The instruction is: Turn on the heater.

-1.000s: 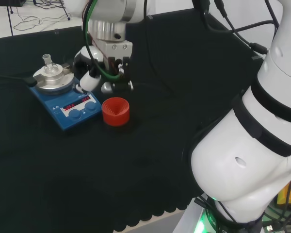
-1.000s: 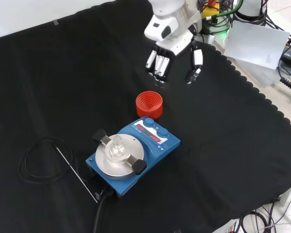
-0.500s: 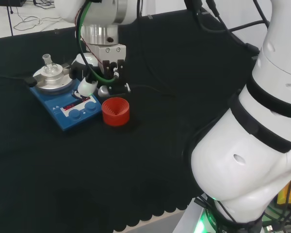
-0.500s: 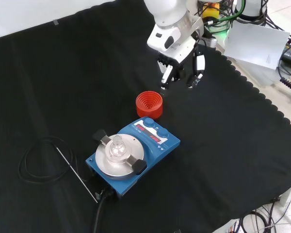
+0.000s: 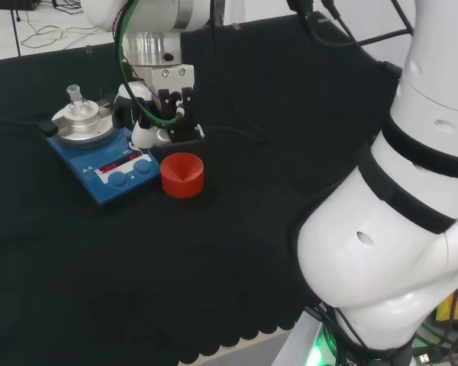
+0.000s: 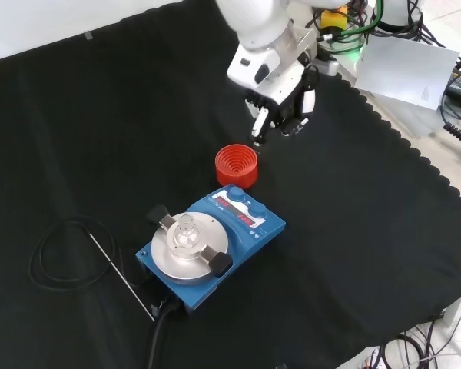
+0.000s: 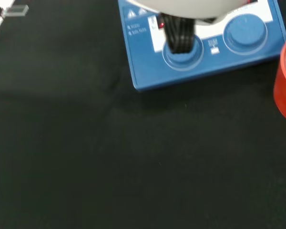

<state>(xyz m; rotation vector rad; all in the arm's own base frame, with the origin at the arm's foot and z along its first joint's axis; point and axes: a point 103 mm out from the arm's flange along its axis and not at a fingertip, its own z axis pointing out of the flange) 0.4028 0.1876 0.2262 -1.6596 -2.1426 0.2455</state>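
Observation:
The heater (image 5: pixel 107 174) is a blue box with a round silver plate, two blue knobs and red lit displays; it also shows in the front view (image 6: pixel 259 231). A small glass flask (image 6: pixel 186 229) is clamped on the plate. The hand (image 5: pixel 170 107) hangs just right of the heater's back corner in the head view. In the front view the hand (image 6: pixel 280 108) is above the far side of the red ribbed ring (image 6: pixel 236 165), most fingers curled in, one pointing down. In the wrist view a black finger (image 7: pixel 179 33) lies in line with one knob (image 7: pixel 185 56); contact is unclear.
The red ribbed ring (image 5: pixel 182 174) stands empty beside the heater's knob side. A coiled black cable (image 6: pixel 58 254) and a thin metal rod (image 6: pixel 123 277) lie on the cloth left of the heater in the front view. The cloth's scalloped edge (image 6: pixel 415 165) runs along the right.
The hand has hardly moved. Its fingers, straight a second ago, have curled in, leaving one pointing down.

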